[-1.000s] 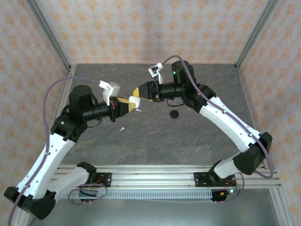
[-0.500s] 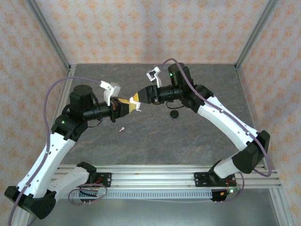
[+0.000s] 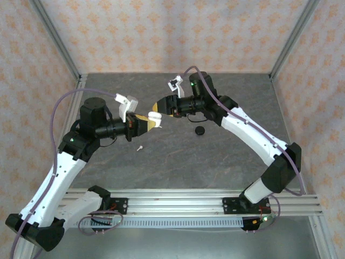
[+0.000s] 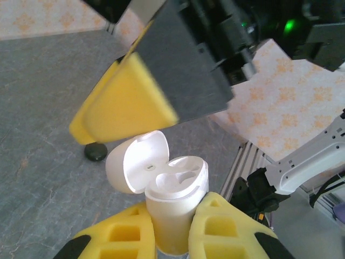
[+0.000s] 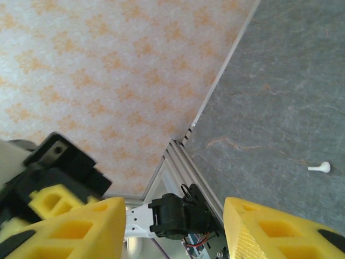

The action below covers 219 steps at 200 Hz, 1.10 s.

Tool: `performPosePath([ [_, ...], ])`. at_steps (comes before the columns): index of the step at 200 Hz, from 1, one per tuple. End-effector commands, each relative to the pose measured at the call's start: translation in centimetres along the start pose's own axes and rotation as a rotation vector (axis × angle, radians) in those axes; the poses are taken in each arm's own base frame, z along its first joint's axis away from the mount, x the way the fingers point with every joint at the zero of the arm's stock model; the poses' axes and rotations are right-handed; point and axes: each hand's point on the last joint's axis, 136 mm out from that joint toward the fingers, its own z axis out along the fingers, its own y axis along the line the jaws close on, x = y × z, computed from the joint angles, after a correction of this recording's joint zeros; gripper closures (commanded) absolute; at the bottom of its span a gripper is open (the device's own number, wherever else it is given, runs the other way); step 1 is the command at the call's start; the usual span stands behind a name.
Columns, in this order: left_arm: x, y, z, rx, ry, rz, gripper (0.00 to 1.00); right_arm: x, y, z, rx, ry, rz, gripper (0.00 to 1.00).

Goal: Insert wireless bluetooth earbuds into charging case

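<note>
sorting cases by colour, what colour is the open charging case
White all over; the charging case shows best in the left wrist view.

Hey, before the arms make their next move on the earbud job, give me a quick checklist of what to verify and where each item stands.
1. Case gripped by the left end effector: ok, clamped between its pads.
2. Lid open: ok, flipped back.
3. Sockets free: ok, both look empty.
4. Right end effector carrying an earbud: not ok, jaws apart with nothing between them.
5. White earbud reachable: ok, lying alone on the table.
6. Second white earbud located: cannot tell.
</note>
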Motion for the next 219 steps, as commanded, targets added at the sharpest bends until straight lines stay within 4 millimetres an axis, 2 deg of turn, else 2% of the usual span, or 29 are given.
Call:
performPosePath([
  [1, -2.1, -1.3, -0.8, 0.036, -0.073, 0.082, 1.0, 0.4, -1.1, 0.7, 0.013, 0.012, 0.042, 0.5],
  [55, -1.5, 0.1, -0.8, -0.027, -0.061, 0.067, 1.0, -0.1, -0.8, 0.2, 0.006, -0.019, 0.068, 0.48],
  [110, -0.4, 1.7, -1.4, -0.123, -0.054, 0.052, 1.0, -3.9, -0.8, -2.5, -0.012, -0.154, 0.171, 0.44],
  [127, 0.0, 2.4, -1.9, -0.175, -0.049, 0.054, 1.0, -4.8, -1.9, -3.4, 0.04, -0.202, 0.206, 0.4],
  [148, 0.5, 2.7, -2.6, -0.217, -0.038, 0.07, 1.0, -4.8, -4.8, -3.7, 0.17, -0.248, 0.238, 0.39],
  [161, 0.9, 2.7, -3.1, -0.24, -0.025, 0.078, 1.0, -4.4, -6.9, -3.3, 0.26, -0.235, 0.269, 0.4],
  [189, 1.9, 2.8, -3.9, -0.278, 0.018, 0.085, 1.0, -3.0, -10.6, -0.8, 0.465, -0.146, 0.311, 0.44],
  [219, 2.1, 2.7, -4.7, -0.309, 0.022, 0.088, 1.0, -0.4, -13.1, 4.2, 0.569, -0.014, 0.384, 0.46],
])
